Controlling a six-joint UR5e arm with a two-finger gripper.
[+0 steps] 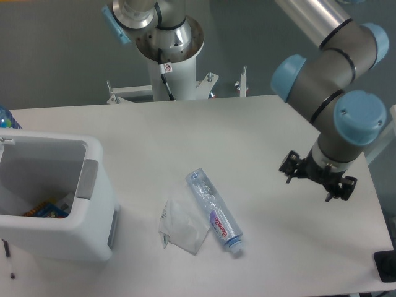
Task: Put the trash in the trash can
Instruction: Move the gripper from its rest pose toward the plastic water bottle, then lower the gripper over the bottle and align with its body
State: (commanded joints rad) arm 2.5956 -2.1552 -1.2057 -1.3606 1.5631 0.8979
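A clear plastic bottle point(214, 212) with a red-and-blue label lies on its side near the middle of the white table. A crumpled translucent wrapper point(182, 225) rests just left of it, touching or nearly touching. The white trash can point(93, 185) with grey handle panels stands at the left edge, its top open, and something colourful point(46, 209) lies inside. My gripper point(317, 176) hangs over the table's right side, well right of the bottle. Its black fingers show below the wrist, spread open, and nothing is seen held.
The arm's base column point(168, 49) rises behind the table's far edge. A blue-capped bottle point(5, 117) peeks in at the left border behind the bin. A black object point(385, 266) sits at the lower right corner, beside the table's right edge.
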